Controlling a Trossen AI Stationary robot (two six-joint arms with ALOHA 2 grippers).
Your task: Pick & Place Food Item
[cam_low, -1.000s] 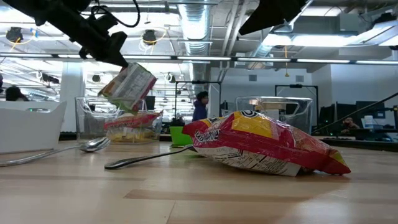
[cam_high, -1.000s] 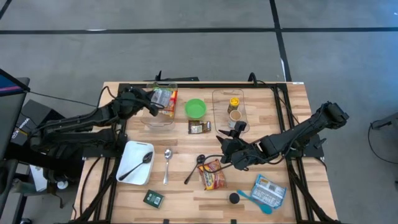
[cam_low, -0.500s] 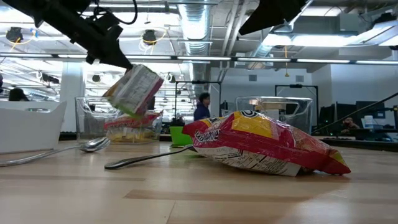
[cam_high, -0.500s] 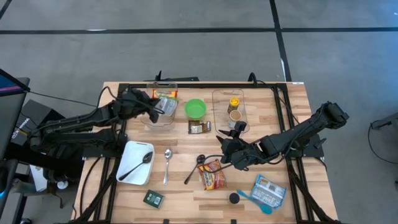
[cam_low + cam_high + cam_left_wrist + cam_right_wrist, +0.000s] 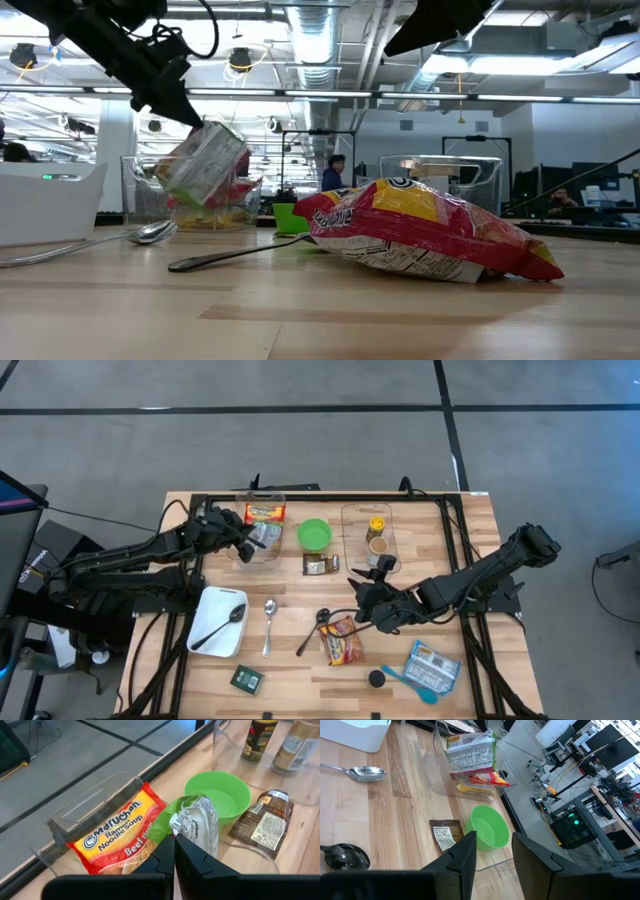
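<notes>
My left gripper (image 5: 250, 536) is at the table's far left, shut on a green and silver food packet (image 5: 196, 822), which also shows in the low view (image 5: 205, 165). The packet is over a clear container (image 5: 240, 556). A red and yellow ramen packet (image 5: 116, 839) lies in that container. My right gripper (image 5: 358, 598) is open and empty near the table's middle, just beyond a red chips bag (image 5: 342, 641) that lies flat on the wood. My left gripper pinches the food packet by its upper edge (image 5: 177, 831) between its two fingers, which slant down from the table's left side. The packet hangs tilted below the fingers, its lower part inside the clear container's walls (image 5: 215, 185). I cannot tell whether it touches the ramen packet.
A green bowl (image 5: 314, 535) and a brown packet (image 5: 320, 565) lie right of the container. A second clear container (image 5: 352, 540) holds bottles. A white tray (image 5: 205, 635) with a spoon, loose spoons (image 5: 268, 625), a blue-white packet (image 5: 432, 665) and a small dark packet (image 5: 246, 679) lie nearer.
My left gripper has gone down with the food packet, toward the clear container. The packet has sunk from above the container's rim to between its walls, still tilted. The ramen packet now shows more at the container's far end.
</notes>
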